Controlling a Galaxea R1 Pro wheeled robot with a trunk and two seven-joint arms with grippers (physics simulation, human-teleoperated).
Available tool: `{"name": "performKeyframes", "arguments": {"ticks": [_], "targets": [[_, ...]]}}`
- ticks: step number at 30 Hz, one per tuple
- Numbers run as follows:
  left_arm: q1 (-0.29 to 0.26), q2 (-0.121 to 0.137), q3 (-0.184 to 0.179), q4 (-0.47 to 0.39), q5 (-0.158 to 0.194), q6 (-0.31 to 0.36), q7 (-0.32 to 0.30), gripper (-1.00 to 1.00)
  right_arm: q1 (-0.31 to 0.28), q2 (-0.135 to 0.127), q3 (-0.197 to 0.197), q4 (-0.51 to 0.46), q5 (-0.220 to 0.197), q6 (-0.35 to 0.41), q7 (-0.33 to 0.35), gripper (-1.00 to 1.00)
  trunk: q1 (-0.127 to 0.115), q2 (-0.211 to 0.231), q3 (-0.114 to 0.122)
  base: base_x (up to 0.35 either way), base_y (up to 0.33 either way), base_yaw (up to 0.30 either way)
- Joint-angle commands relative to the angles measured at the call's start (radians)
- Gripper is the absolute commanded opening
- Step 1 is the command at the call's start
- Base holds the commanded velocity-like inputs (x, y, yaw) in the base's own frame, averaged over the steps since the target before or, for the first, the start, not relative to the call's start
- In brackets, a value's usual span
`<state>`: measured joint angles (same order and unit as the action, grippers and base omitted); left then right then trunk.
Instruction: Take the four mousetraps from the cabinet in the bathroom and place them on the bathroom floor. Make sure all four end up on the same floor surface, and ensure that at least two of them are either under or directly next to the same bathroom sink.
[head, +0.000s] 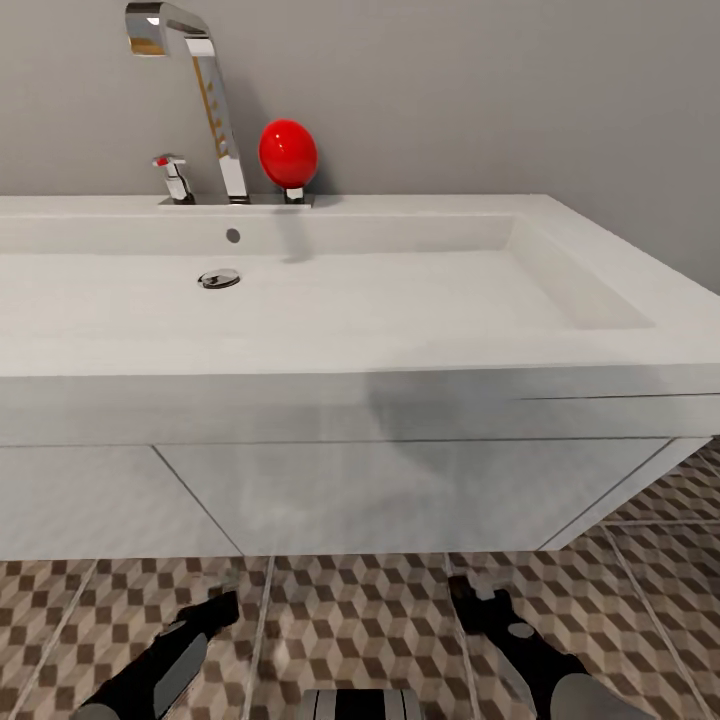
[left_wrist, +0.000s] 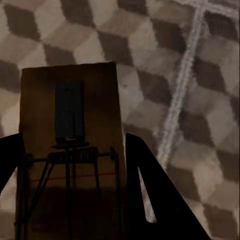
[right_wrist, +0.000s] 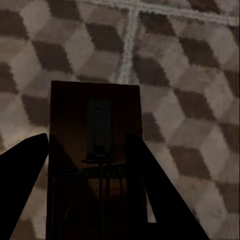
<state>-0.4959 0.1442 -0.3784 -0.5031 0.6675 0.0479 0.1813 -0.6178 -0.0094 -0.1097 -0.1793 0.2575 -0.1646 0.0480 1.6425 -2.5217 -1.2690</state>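
While each tool (left_wrist: 70, 200) (right_wrist: 90, 200) clamps a flat wooden mousetrap (left_wrist: 70, 115) (right_wrist: 95, 125), cube-patterned tiles (left_wrist: 175, 60) lie beyond.

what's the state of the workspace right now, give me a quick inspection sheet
surface: bathroom floor of cube-pattern tiles with pale grout, in front of the sink
job's things: one mousetrap between the left gripper's fingers, another mousetrap between the right gripper's fingers, both over the tiles; the other two nothing seen
clutter: red ball-shaped object on the sink ledge beside the faucet
grippers: left gripper and right gripper low, in front of the vanity
cables: nothing seen
surroundings: grey wall, white vanity front
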Motion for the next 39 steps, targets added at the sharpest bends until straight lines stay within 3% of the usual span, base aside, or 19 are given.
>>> {"name": "performKeyframes", "arguments": {"ticks": [1, 8, 15, 18, 24, 39], "targets": [[-0.013, 0.002, -0.008, -0.008, 0.004, 0.007, 0.009, -1.00, 0.000, 0.000, -0.009, -0.011, 0.006, -0.003, 0.007, -1.00, 0.000, 0.000, -0.001, 0.000, 0.000, 0.000], [-0.054, -0.004, -0.008, -0.012, -0.002, 0.012, 0.017, -1.00, 0.000, -0.001, -0.009, -0.029, 0.005, -0.003, 0.003, -1.00, 0.000, 0.000, -0.001, 0.000, 0.000, 0.000], [-0.058, -0.025, -0.007, -0.004, -0.154, 0.013, 0.105, -1.00, 0.000, -0.002, -0.016, -0.031, 0.003, -0.003, -0.005, -1.00, 0.000, 0.000, -0.001, 0.000, 0.000, 0.000], [-0.058, -0.030, -0.005, -0.003, -0.175, 0.010, 0.114, -1.00, 0.000, -0.003, -0.036, -0.031, 0.003, -0.003, -0.041, -1.00, 0.000, 0.000, -0.001, 0.000, 0.000, 0.000], [-0.058, -0.027, -0.001, -0.003, -0.182, 0.010, 0.114, -1.00, 0.000, -0.002, -0.065, -0.031, 0.006, -0.003, -0.080, -1.00, 0.000, 0.000, -0.001, 0.000, 0.000, 0.000], [-0.058, -0.041, 0.009, -0.005, -0.172, 0.012, 0.114, -1.00, 0.000, -0.001, -0.066, -0.031, 0.006, -0.003, -0.080, -1.00, 0.000, 0.000, -0.001, 0.000, 0.000, 0.000]]}}
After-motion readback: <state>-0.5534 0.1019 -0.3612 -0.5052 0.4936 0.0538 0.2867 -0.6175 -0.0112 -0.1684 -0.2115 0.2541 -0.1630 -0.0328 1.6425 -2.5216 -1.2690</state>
